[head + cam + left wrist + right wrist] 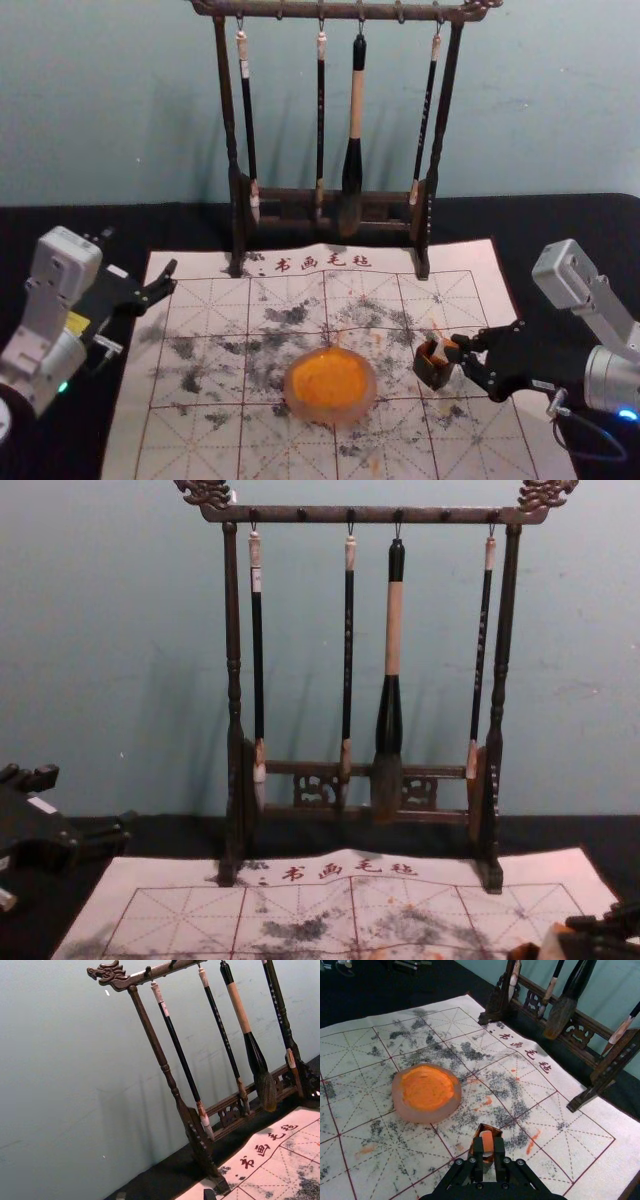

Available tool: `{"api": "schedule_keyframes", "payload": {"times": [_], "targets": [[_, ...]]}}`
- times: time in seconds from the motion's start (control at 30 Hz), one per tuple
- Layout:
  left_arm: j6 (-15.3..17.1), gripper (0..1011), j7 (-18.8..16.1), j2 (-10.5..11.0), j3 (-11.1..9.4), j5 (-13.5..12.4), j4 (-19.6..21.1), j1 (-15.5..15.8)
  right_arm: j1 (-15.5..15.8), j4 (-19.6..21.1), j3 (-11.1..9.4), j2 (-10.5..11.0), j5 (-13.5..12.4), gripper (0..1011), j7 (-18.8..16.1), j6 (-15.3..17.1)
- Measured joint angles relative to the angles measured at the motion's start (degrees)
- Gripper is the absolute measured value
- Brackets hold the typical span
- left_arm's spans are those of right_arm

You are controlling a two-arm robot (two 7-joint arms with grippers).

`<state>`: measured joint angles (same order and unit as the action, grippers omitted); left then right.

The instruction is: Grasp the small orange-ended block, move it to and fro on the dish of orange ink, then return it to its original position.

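The dish [368, 397] lies nearest, open mat [190, 440] between its rim and the small box [430, 372] rightward. There the right gripper's [460, 347] fingers seem closed on the orange-ended block [487, 1142], within the box's walls. Near the mat's left edge, the left gripper [140, 258] idles, fingers wide apart; behind stands the brush rack [330, 196].
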<state>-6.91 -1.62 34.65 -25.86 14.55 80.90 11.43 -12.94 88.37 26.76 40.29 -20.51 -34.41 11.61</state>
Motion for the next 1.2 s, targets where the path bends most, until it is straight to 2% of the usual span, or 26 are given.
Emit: {"api": "schedule_keyframes", "payload": {"times": [0.93, 1.07, 1.2], "targets": [[0.00, 1001, 0.00, 0.00, 0.00, 0.00, 0.00, 0.00, 0.05, 0.02, 0.02, 0.04, 0.07, 105, -0.04, 0.09], [0.00, 1001, 0.00, 0.00, 0.00, 0.00, 0.00, 0.00, 0.09, -0.02, 0.07, 0.04, 0.25, 186, -0.04, 0.22], [0.00, 1001, 0.00, 0.00, 0.00, 0.00, 0.00, 0.00, 0.08, -0.02, 0.07, 0.04, 0.22, 317, -0.03, 0.20]]}}
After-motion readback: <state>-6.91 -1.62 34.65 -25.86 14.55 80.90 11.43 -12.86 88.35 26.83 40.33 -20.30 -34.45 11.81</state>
